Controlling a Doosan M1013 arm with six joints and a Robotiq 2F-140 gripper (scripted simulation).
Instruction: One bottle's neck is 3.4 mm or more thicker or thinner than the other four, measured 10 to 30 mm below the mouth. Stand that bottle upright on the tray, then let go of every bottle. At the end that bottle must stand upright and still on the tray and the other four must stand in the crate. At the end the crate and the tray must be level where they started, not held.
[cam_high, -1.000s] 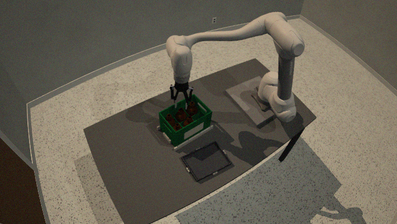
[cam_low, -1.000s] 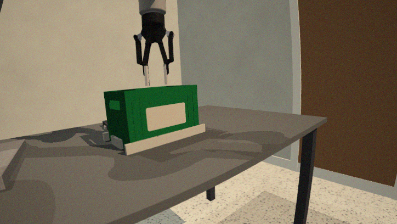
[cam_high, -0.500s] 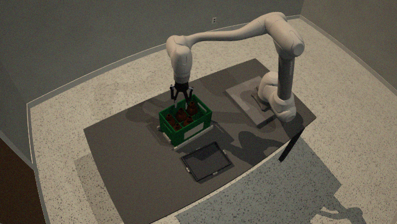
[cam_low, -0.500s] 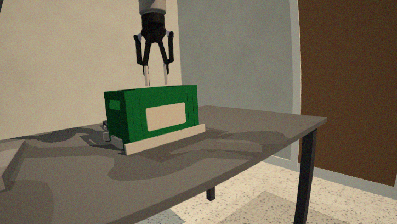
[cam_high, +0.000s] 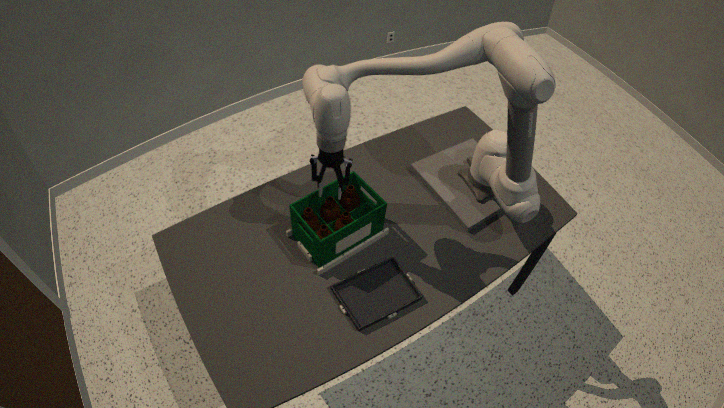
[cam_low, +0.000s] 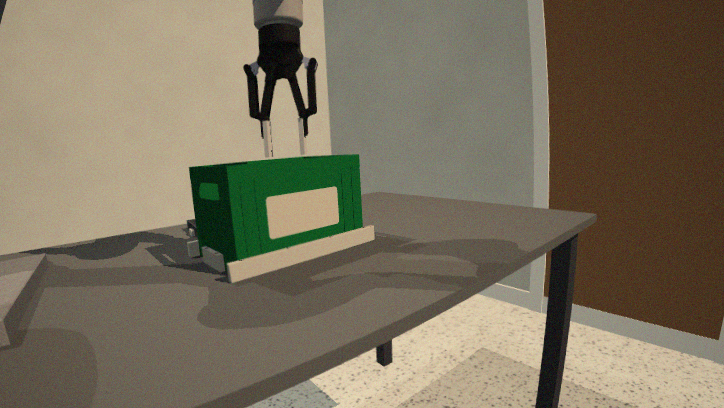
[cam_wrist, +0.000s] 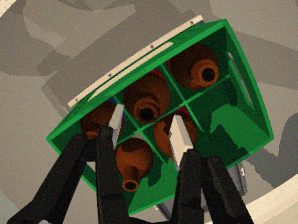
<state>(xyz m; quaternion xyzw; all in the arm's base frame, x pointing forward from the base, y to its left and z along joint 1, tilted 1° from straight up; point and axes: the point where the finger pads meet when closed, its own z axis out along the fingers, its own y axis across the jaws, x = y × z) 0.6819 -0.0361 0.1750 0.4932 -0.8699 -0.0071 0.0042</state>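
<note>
gripper (cam_high: 330, 195) (cam_low: 285, 154) (cam_wrist: 147, 120): fingers part-spread, pinching nothing, above crate | green crate (cam_high: 306, 243) (cam_low: 243, 212) (cam_wrist: 255, 115): seated on table, all five brown bottles inside, odd neck not identifiable by eye | black tray (cam_high: 346, 309): holds no bottle; selection, transfer, upright placing and release apparently remain

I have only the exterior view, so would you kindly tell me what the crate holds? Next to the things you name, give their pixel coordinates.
Observer: Five brown bottles stand in the green crate (cam_high: 314, 248) (cam_low: 212, 223) (cam_wrist: 197, 42); the sixth compartment has none.
Operator: Thank you; is one between the fingertips of the gripper (cam_high: 330, 194) (cam_low: 285, 154) (cam_wrist: 148, 114)?
Observer: No, the wrist view shows the fingers apart, gripping no bottle.
Operator: Has any bottle reached the tray?
Observer: None; the top view shows the dark tray (cam_high: 385, 299) bare.
</note>
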